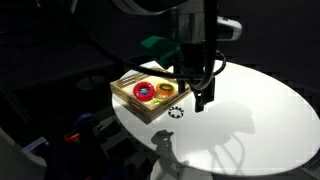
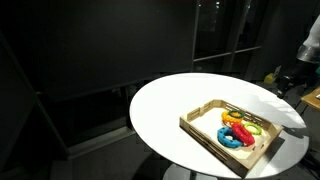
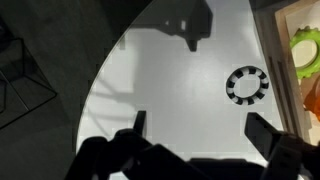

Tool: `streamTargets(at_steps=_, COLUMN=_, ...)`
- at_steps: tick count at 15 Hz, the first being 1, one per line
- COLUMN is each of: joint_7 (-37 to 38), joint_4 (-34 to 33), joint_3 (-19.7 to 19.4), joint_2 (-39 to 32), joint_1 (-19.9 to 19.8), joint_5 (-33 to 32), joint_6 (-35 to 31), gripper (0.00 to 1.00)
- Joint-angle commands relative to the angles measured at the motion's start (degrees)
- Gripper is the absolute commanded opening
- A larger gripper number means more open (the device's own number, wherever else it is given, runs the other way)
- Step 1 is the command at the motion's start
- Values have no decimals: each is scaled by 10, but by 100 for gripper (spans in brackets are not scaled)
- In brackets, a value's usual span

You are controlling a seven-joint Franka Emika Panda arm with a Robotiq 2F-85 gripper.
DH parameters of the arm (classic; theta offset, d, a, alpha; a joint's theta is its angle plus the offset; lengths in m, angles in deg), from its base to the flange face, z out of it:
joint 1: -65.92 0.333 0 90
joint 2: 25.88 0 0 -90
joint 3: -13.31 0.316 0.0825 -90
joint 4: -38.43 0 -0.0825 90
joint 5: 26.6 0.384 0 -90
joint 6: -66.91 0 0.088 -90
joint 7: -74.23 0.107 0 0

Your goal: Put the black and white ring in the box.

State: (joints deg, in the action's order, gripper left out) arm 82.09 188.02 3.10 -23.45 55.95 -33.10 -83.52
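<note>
Worktop (image 1: pixel 262 112), round and white, carries the box (image 1: pixel 130 103) and, just outside it, the black and white ring (image 1: pixel 177 111). The ring lies flat on the bare surface near the box's long side, apart from the wall and not touching it. Being round, it has no long axis of its own; its hole faces straight up.

The gripper (image 1: pixel 203 100) hangs above the worktop just beside the ring, on the side away from the box. Its jaws are spread wide and hold nothing.

In the wrist view the ring (image 3: pixel 247 84) shows plainly, its black and white segments distinct. It sits ahead of the gripper (image 3: pixel 196 120), closer to one fingertip (image 3: pixel 262 128) than to the other. The box's wooden rim (image 3: pixel 283 50) runs top to bottom along the frame's edge, with a green piece (image 3: pixel 306 45) inside it.

In an exterior view a red ring (image 1: pixel 145 92) and an orange-yellow ring (image 1: pixel 166 91) lie inside the box. An exterior view shows the whole box (image 2: pixel 210 140), its long axis running slantwise across the worktop (image 2: pixel 165 105). There the arm (image 2: pixel 305 55) only enters at the frame's edge, and I cannot make out the small ring.
</note>
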Motion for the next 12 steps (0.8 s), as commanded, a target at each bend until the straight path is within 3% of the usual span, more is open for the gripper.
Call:
streamTargets(at_steps=1, joint_7=49, joint_4=-7, joint_3=7, joint_2=-18, joint_1=2, joint_5=20, joint_6=-4, gripper=100)
streamTargets(at_steps=12, joint_7=265, joint_4=-15, joint_3=10, joint_2=-71, joint_1=29, joint_5=19, joint_6=-41, gripper=100)
